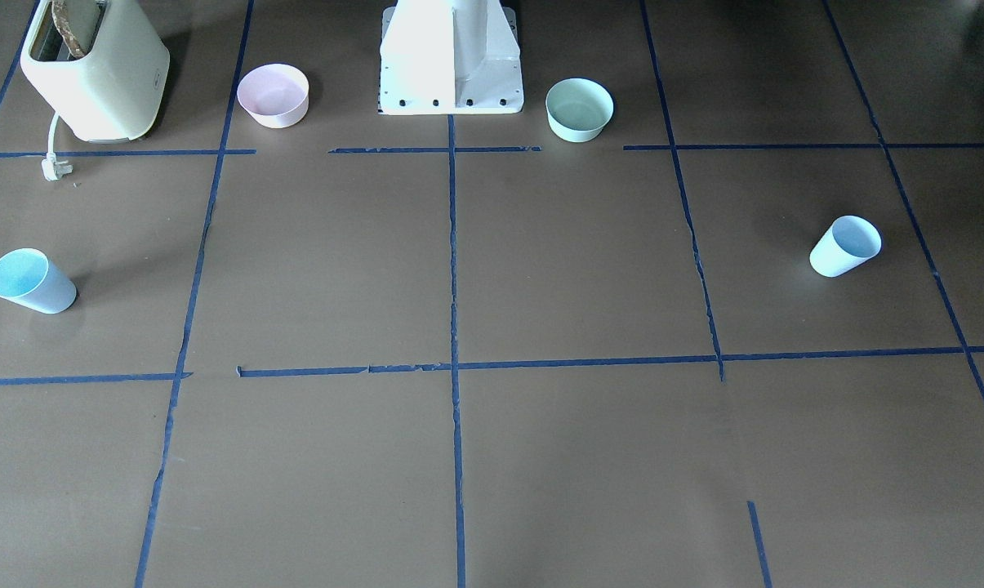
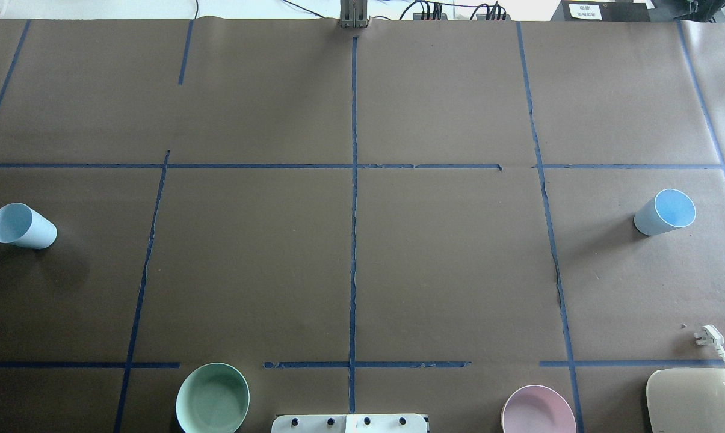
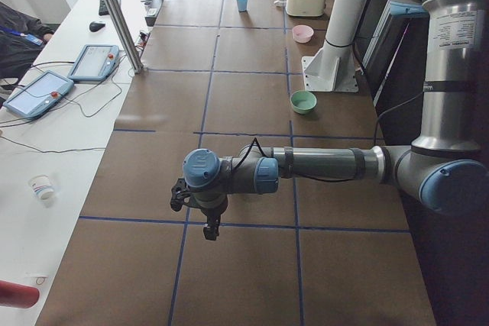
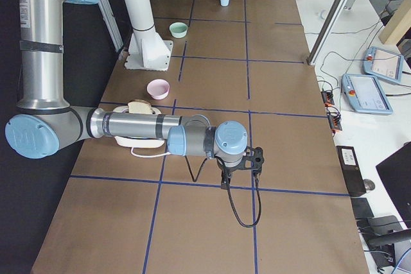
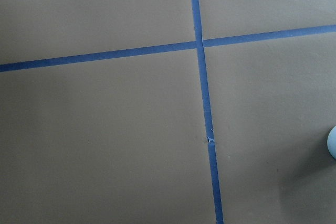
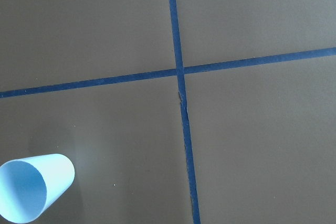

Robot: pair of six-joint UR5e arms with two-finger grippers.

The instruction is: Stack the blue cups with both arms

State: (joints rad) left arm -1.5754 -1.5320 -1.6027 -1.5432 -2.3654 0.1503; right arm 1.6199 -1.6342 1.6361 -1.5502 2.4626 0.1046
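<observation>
Approach step — 2 blue cups, left cup (image 2: 22,227) and right cup (image 2: 665,212), stand upright at opposite tabletop (image 2: 248,258) ends. The left arm (image 3: 321,164) and right arm (image 4: 135,125) hover; both grippers' jaws are open. Next: grasp each.

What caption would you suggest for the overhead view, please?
Start state: left cup and right cup stand far apart; green bowl and pink bowl flank the base.

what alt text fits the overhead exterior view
Two pale blue cups sit far apart on a brown table marked with blue tape: the left cup at the left edge, the right cup near the right edge. Along the bottom edge are a mint-green bowl, a pink bowl and a cream toaster's corner.
</observation>
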